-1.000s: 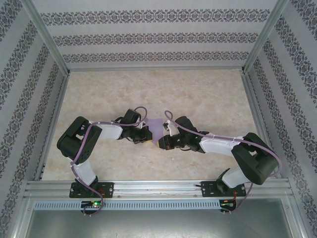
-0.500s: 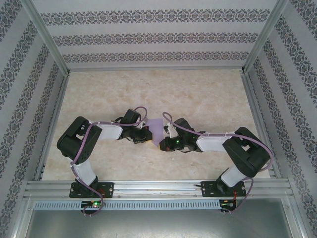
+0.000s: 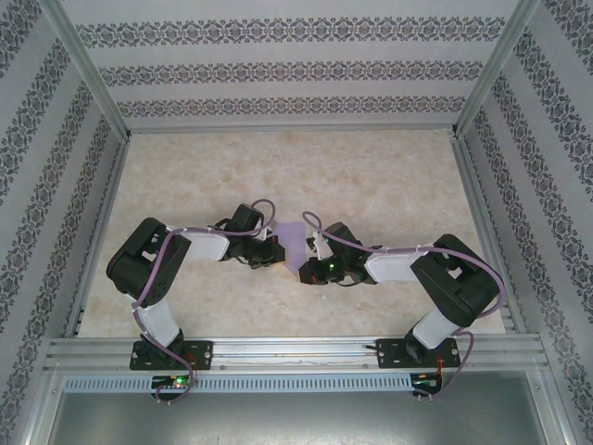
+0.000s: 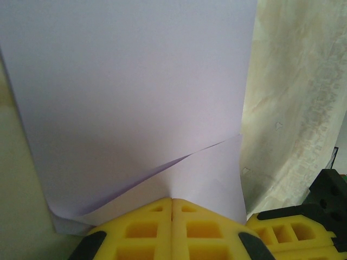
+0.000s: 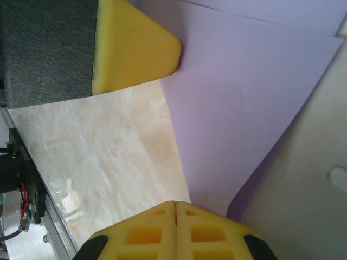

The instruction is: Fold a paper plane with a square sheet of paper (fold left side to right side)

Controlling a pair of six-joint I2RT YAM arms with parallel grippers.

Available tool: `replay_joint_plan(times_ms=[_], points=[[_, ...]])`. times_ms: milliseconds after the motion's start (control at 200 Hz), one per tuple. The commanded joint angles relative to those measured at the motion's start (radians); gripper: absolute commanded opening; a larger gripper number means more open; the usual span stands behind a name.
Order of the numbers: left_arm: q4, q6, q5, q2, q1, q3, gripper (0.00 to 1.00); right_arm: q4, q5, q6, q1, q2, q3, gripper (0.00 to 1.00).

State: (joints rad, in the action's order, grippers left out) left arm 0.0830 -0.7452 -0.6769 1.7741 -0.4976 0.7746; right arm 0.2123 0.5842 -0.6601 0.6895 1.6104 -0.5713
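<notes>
patterned walls [image 3: 296, 69] ring a marbled beige tabletop [image 3: 371, 176], with an aluminium rail [image 3: 296, 350] along its near edge. the left arm [image 3: 171, 260] and the right arm [image 3: 435, 278] both bend inward from their bases and meet near the middle of the table, a purple cable [image 3: 259, 206] looping over the left wrist.

between the two wrists lies the square sheet of paper [image 3: 294, 237], lavender and unmarked. in the top view little of it is visible, as the wrists cover its left and right edges. in the left wrist view the sheet [image 4: 135, 92] is doubled over: an upper layer lies on a lower one, and the upper layer's slanted edge runs down and left from the right side. in the right wrist view the sheet [image 5: 244, 103] slopes up off the table, its lower edge lifted and curling.

the left gripper [image 4: 172, 201] has its yellow pads pressed flat together on the sheet's near edge, both layers running into the seam. in the top view it [image 3: 274, 250] sits at the sheet's left side. the right gripper [image 5: 175, 203] is likewise pressed together, at the sheet's lower corner; from above it [image 3: 302, 269] is at the sheet's near right corner, just beside the left one. one yellow fingertip [image 5: 135, 49] of the left gripper rests on the sheet.
</notes>
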Motion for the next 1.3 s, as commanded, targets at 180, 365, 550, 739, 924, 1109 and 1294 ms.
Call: replay_joint_plan(times_ms=[180,365,550,739,924,1109,1294], points=[[-0.069,0.015,0.063,0.041,-0.011,-0.016,0.00,-0.017,-0.032,-0.009,-0.010,0.011,0.004,0.04],[-0.070,0.012,0.063,0.043,-0.010,-0.016,0.00,-0.024,-0.034,-0.004,-0.011,0.016,0.002,0.04],[-0.071,0.014,0.063,0.043,-0.009,-0.016,0.00,-0.023,-0.023,-0.004,-0.013,0.024,0.000,0.04],[-0.072,0.013,0.063,0.043,-0.009,-0.014,0.00,-0.021,-0.008,-0.004,-0.012,0.039,-0.001,0.04],[-0.068,0.011,0.058,0.035,-0.011,-0.013,0.00,-0.022,-0.010,-0.013,-0.012,0.055,0.002,0.04],[-0.036,0.006,0.041,-0.016,-0.011,0.011,0.04,-0.030,0.000,-0.028,-0.013,0.077,0.011,0.00],[-0.024,0.017,0.035,-0.122,-0.010,0.024,0.05,-0.050,-0.010,-0.035,-0.013,0.104,0.017,0.00]])
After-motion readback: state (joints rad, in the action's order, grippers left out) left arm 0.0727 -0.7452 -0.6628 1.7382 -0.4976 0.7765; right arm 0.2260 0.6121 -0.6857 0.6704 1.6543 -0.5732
